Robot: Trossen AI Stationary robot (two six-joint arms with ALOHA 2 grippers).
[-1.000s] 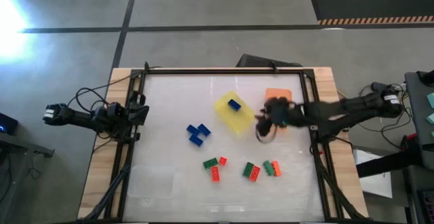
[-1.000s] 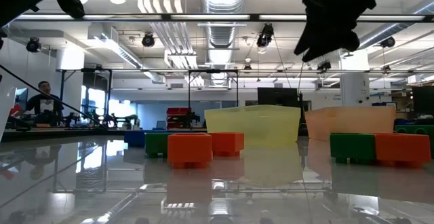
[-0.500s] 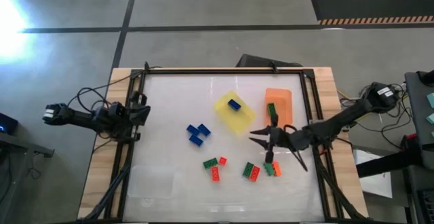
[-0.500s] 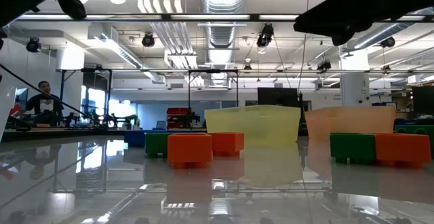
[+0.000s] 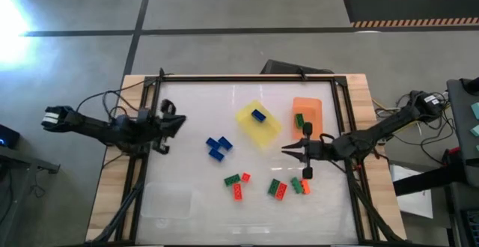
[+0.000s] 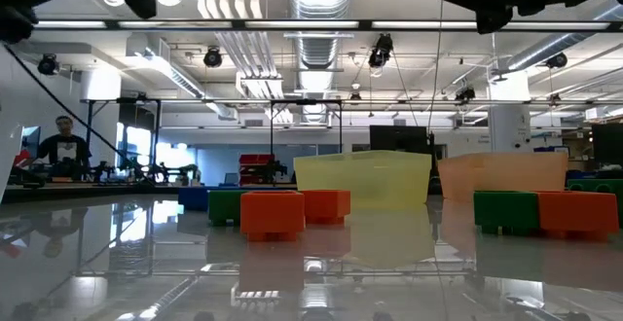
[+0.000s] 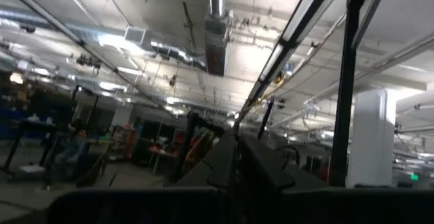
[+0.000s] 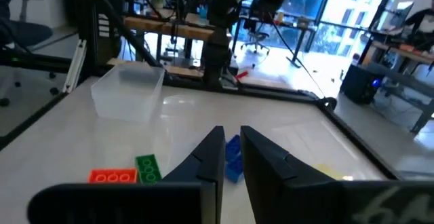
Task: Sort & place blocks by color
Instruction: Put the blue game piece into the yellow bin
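The yellow tray (image 5: pixel 258 124) held one blue block (image 5: pixel 259 115), and the orange tray (image 5: pixel 308 115) beside it held one green block (image 5: pixel 299 120). A clear tray (image 8: pixel 128 91) stood empty near the table's (image 5: pixel 187 172) front left corner. The other blocks lay loose on the table (blue ones (image 5: pixel 218 147) together, green and red-orange ones (image 5: pixel 278 189) nearer the front). The right gripper (image 5: pixel 293 151) hovered beside the orange tray, fingers nearly closed, holding nothing. The left gripper (image 5: pixel 171 124) waited at the table's left edge; its fingers were closed.
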